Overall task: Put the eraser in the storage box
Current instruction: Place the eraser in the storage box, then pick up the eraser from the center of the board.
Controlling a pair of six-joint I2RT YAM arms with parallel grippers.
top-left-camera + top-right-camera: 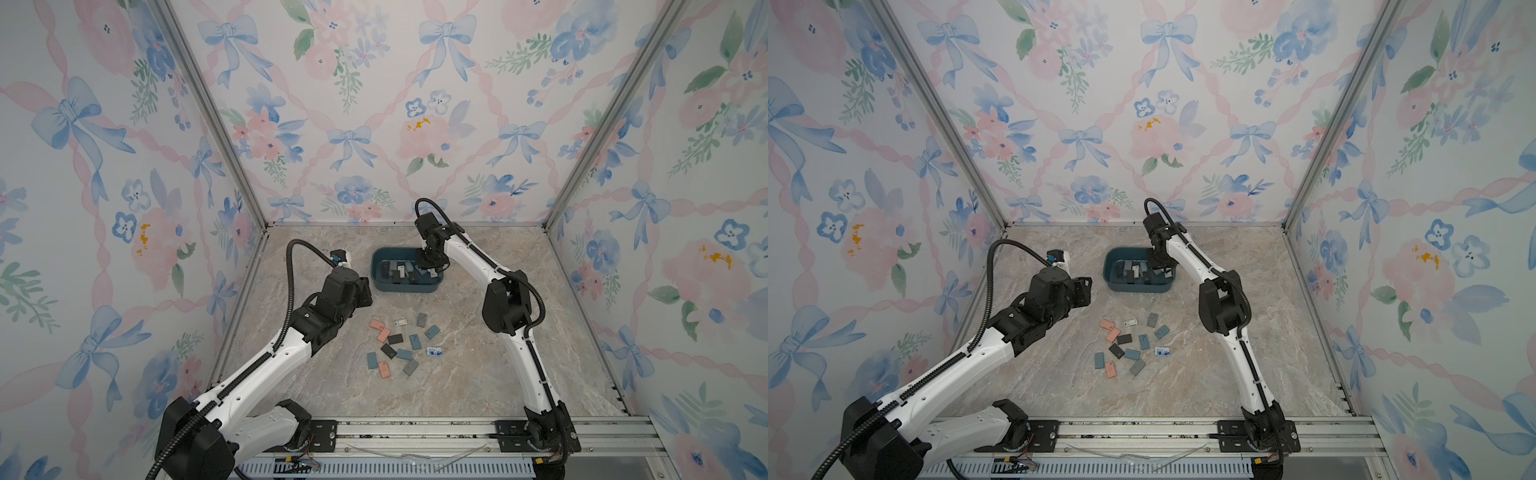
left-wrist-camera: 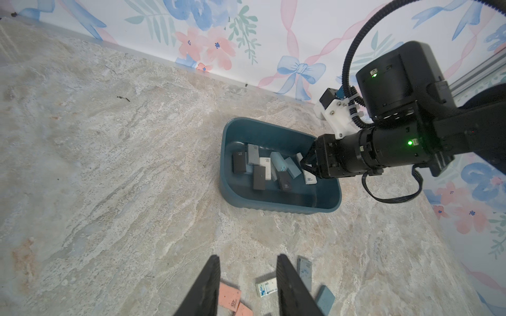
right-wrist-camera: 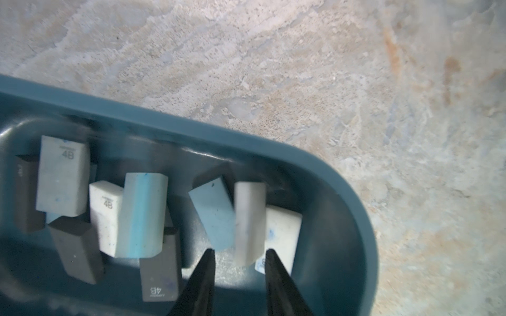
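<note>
The storage box [image 1: 405,287] [image 1: 1138,286] is a dark teal tub at the back middle of the table, with several black, white and blue erasers inside. My right gripper [image 3: 238,250] [image 1: 430,268] hangs open over the box's right end [image 3: 219,131]. A blurred pale grey eraser [image 3: 249,219] lies just past its fingertips, free of them, among the others in the box. My left gripper [image 2: 247,257] hovers open and empty above the table, left of the box [image 2: 273,205]. A pink eraser [image 2: 230,296] and a white labelled eraser [image 2: 267,286] lie below it.
Several loose erasers [image 1: 399,345] [image 1: 1129,347] in pink, black, blue-grey and white are scattered on the marble table in front of the box. Flowered walls close in the back and both sides. An aluminium rail [image 1: 415,436] carrying both arm bases runs along the front.
</note>
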